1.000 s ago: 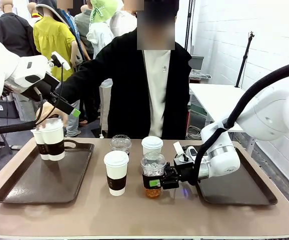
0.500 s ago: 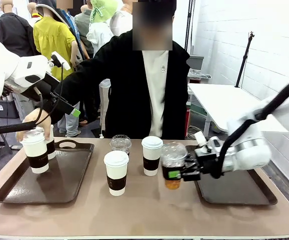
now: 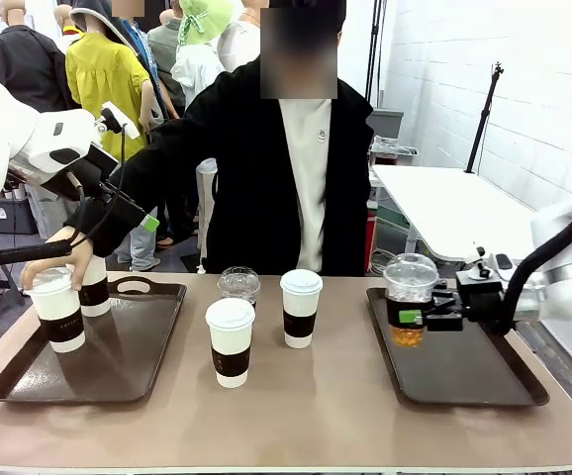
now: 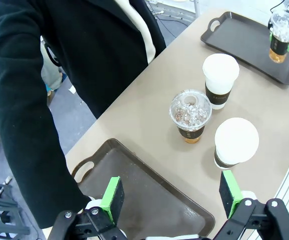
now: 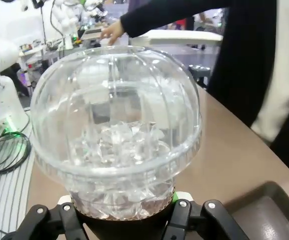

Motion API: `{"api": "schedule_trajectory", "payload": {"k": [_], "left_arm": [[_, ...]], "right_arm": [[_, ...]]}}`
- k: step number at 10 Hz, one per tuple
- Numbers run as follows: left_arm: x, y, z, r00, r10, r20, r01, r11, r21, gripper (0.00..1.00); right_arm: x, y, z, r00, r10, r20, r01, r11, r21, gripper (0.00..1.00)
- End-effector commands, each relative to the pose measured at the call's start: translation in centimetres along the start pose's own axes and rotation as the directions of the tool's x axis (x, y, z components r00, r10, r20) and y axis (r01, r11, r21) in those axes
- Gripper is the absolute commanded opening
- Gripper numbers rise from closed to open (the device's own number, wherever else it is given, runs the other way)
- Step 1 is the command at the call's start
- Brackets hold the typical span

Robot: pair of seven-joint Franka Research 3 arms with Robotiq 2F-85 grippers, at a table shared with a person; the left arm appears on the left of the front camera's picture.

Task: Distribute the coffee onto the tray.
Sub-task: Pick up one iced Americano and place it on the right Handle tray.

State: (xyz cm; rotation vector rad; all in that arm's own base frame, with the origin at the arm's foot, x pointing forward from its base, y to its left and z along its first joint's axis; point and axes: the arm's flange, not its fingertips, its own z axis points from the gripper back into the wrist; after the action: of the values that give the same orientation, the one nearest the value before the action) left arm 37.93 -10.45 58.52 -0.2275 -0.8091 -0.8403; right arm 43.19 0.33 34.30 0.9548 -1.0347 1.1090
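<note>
Logging containers first. The right gripper [image 3: 415, 318] pinches the dark sleeve of the held dome cup [image 3: 410, 289], one finger on either side. The cup is upright over the left end of the right tray [image 3: 484, 381], right of frame. Amber drink shows below the sleeve. In the right wrist view, ice is packed under the clear dome. I cannot tell whether the cup's base touches the tray floor.

The table dome cup [image 3: 238, 283] stands at centre frame on the table [image 3: 296, 426]. The left wrist view shows it holds ice over amber drink. The near white cup [image 3: 231, 341] is in front of it and the far white cup [image 3: 301, 309] is just to its right. Both are lidded, so their contents are hidden.

The left tray [image 3: 118, 366] sits at lower left, with two white sleeved cups at its far left end. The person's hand [image 3: 56, 267] rests on top of the front tray cup [image 3: 61, 319] and covers its lid. The rear tray cup [image 3: 95, 294] is just behind, partly hidden by the hand.

The left gripper [image 4: 172, 194] has its fingers spread wide with nothing between them, above the left tray. In the left wrist view, the person's black sleeve [image 4: 29, 125] crosses the left of the frame and blocks the tray cups.
</note>
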Motion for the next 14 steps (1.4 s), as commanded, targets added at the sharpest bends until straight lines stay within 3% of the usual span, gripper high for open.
{"api": "schedule_trajectory", "payload": {"k": [1, 3, 4, 8, 14], "left_arm": [[0.0, 0.1, 0.0, 1.0, 0.009, -0.001, -0.009, 1.0, -0.004, 1.0], [0.0, 0.1, 0.0, 1.0, 0.009, -0.001, -0.009, 1.0, -0.004, 1.0], [0.0, 0.1, 0.0, 1.0, 0.009, -0.001, -0.009, 1.0, -0.004, 1.0], [0.0, 0.1, 0.0, 1.0, 0.009, -0.001, -0.009, 1.0, -0.004, 1.0], [0.0, 0.1, 0.0, 1.0, 0.009, -0.001, -0.009, 1.0, -0.004, 1.0]], "right_arm": [[0.0, -1.1, 0.7, 0.999, -0.006, 0.042, 0.007, 1.0, -0.013, 0.62], [0.2, -0.6, 0.5, 0.997, -0.03, 0.072, 0.033, 0.999, -0.04, 0.62], [-0.8, -0.7, 1.3, 1.0, -0.018, 0.009, 0.019, 0.999, -0.031, 0.62], [-1.1, -0.8, 1.2, 1.0, -0.027, 0.008, 0.028, 0.999, -0.033, 0.62], [-4.3, -11.1, 1.9, 0.995, -0.006, 0.096, 0.028, 0.973, -0.229, 0.62]]}}
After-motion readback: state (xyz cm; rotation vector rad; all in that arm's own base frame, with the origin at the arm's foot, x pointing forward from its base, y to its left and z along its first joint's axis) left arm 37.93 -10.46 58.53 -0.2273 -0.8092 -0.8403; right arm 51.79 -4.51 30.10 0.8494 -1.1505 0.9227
